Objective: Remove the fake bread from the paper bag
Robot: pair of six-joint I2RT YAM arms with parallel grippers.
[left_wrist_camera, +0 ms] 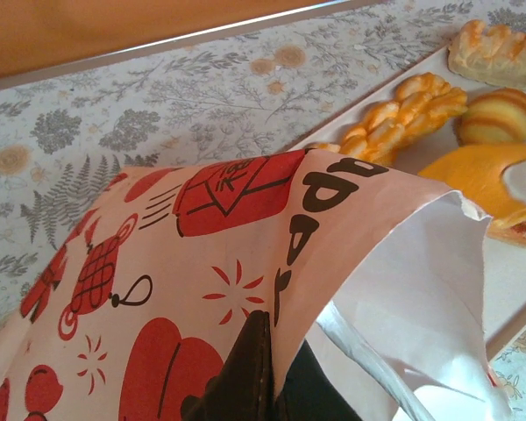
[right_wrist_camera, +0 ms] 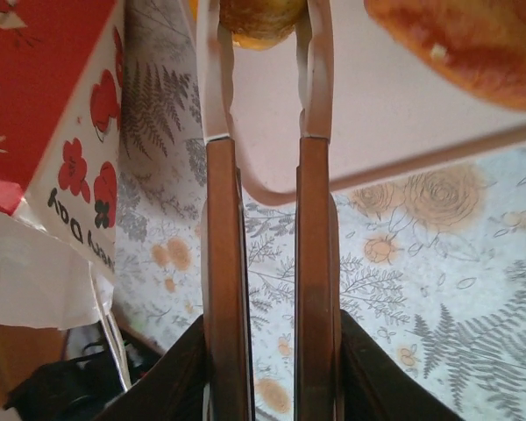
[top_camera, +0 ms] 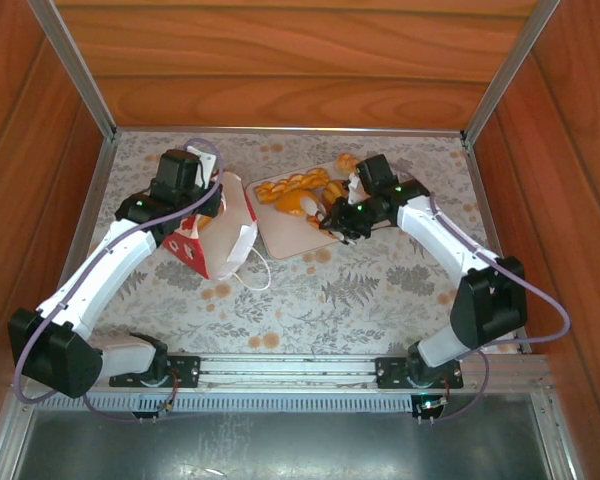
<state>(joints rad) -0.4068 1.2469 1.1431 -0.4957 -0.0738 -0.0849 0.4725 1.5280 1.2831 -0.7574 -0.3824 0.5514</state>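
Gripping paper bag (top_camera: pixel 218 238) with left gripper (left_wrist_camera: pixel 276 368), bun (right_wrist_camera: pixel 261 19) with right gripper (right_wrist_camera: pixel 263 42)

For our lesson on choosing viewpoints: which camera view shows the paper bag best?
Top external: nearly the whole paper bag appears, tilted beside the tray. Left wrist gives a close-up of its printed side and open mouth; right wrist catches one edge.

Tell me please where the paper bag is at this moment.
In the top view the paper bag is on the left half of the table, gripped by the left claw, just left of the beige tray with the fake bread.
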